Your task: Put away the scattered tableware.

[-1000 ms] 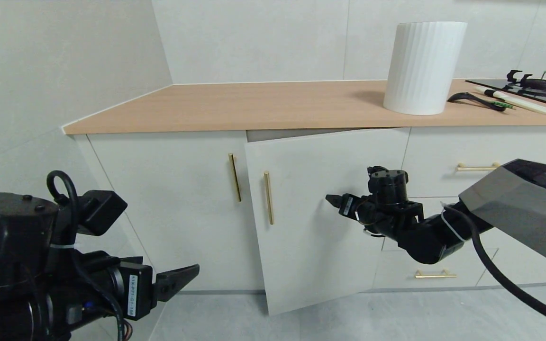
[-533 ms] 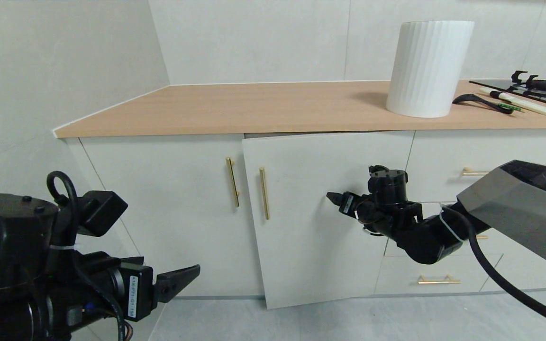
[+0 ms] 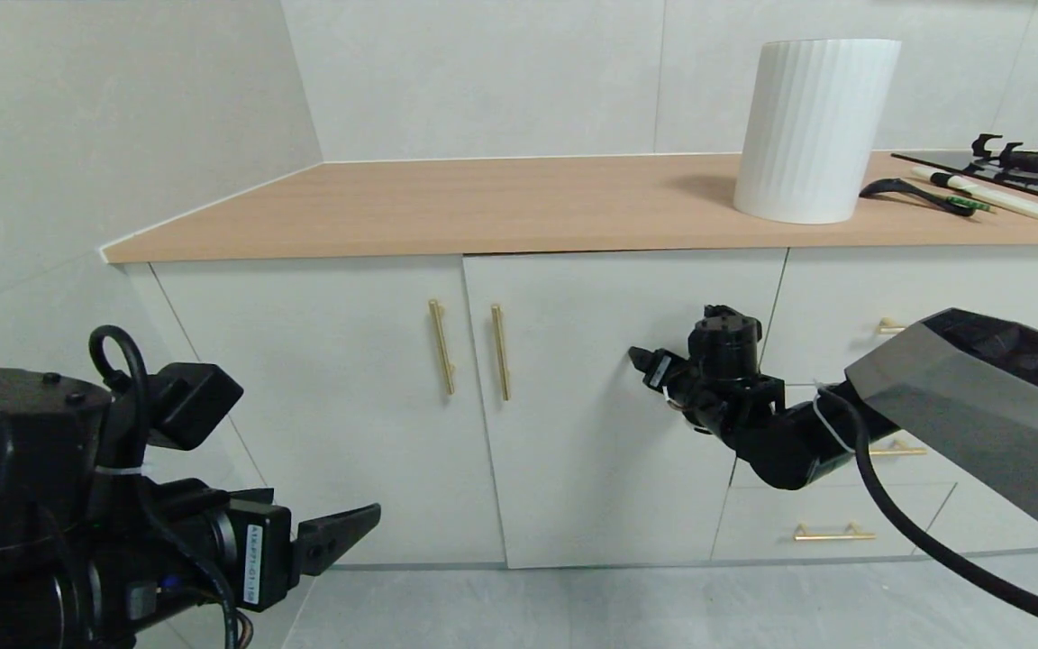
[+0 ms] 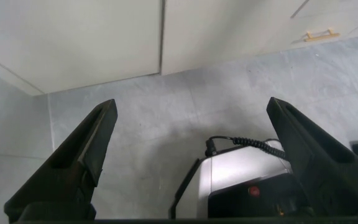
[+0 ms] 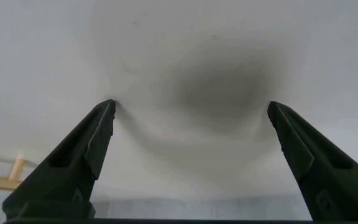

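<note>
Head view: right gripper (image 3: 641, 361), jaws spread, empty, tips against cabinet door (image 3: 573, 451); door flush. Left gripper (image 3: 343, 532) spread, empty, low. Tableware (image 3: 915, 192) on countertop (image 3: 483, 203) near stove (image 3: 1033, 162). Advice: press squarely, withdraw straight.

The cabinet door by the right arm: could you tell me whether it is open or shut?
Shut: the cabinet door lies flush with its neighbour, the right tool against it.
</note>
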